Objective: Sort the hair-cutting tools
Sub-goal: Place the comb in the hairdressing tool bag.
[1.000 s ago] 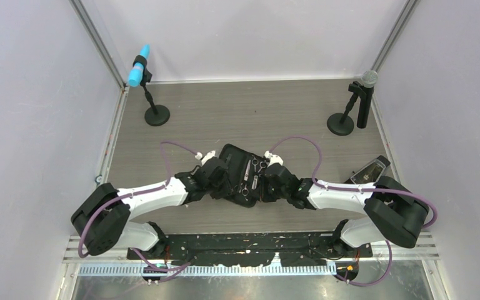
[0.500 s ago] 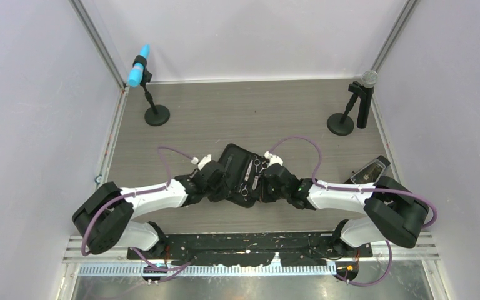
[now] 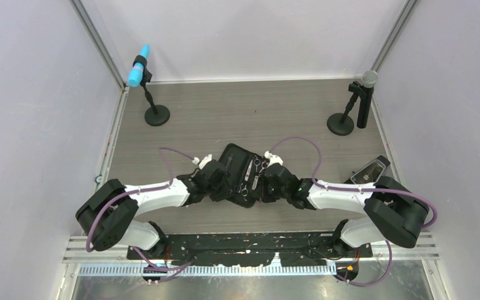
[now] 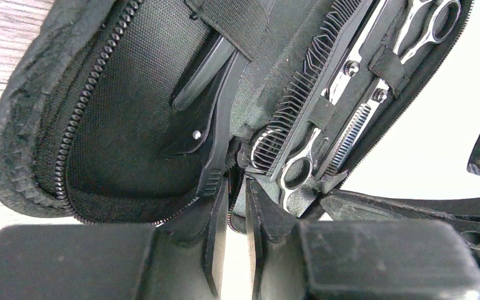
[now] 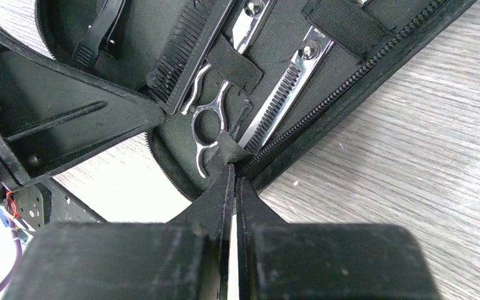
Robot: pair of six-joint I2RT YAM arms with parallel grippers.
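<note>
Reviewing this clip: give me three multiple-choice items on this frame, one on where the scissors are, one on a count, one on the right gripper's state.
1. Where are the scissors?
A. Strapped inside the open case
B. Loose, outside any case
C. Hanging in mid-air

2. How many microphones are in the scene?
A. One
B. Two
C. Four

3. The right gripper is:
A. Wide open
B. Shut on a scissors handle
C. Shut on the case's near edge

Answers:
1 A: both wrist views show the silver scissors lying under black straps in the case.
2 B: one blue-headed at far left, one grey-headed at far right.
3 C: the fingers pinch the edge fabric beside the zip.
</note>
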